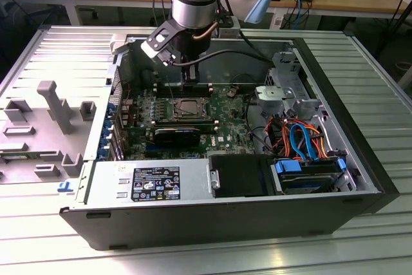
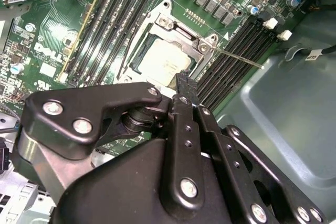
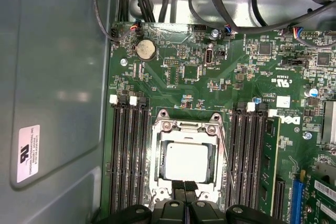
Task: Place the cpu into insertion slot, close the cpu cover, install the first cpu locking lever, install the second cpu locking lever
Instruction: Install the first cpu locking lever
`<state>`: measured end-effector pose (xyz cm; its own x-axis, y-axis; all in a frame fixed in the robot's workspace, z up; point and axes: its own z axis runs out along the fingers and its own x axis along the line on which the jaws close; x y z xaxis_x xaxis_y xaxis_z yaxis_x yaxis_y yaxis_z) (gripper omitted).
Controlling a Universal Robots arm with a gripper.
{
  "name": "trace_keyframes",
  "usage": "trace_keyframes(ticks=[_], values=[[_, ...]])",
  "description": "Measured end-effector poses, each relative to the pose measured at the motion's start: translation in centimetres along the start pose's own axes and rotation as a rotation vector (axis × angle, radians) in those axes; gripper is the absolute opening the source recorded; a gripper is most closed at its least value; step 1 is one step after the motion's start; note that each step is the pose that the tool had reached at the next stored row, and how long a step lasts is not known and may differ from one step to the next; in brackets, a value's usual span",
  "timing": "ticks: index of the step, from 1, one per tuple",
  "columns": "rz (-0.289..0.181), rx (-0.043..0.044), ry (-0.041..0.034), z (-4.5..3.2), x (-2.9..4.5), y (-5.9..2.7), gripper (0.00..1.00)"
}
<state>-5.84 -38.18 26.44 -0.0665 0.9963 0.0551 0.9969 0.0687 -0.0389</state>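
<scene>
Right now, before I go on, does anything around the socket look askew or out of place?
The cpu sits square, framed by the cpu cover. One oddity: a thin locking lever angles away from the cover's side instead of lying along it, so it looks unlatched. Nothing looks damaged.

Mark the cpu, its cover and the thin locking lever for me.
cpu [image 3: 186, 163], first wrist view, middle of its metal top.
cover [image 3: 157, 167], first wrist view, a side strip.
locking lever [image 2: 238, 57], second wrist view, mid-rod.
</scene>
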Motion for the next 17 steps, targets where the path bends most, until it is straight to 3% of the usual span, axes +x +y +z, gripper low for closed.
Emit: trace_keyframes(ticks=[7,10,17], values=[[0.000,0.0000,-0.0015,-1.64,0.09,-0.06,0.11],[-0.003,0.0000,-0.0029,-1.90,0.12,-0.08,0.11],[-0.160,0.0086,-0.0092,-1.91,0.13,-0.08,0.11]])
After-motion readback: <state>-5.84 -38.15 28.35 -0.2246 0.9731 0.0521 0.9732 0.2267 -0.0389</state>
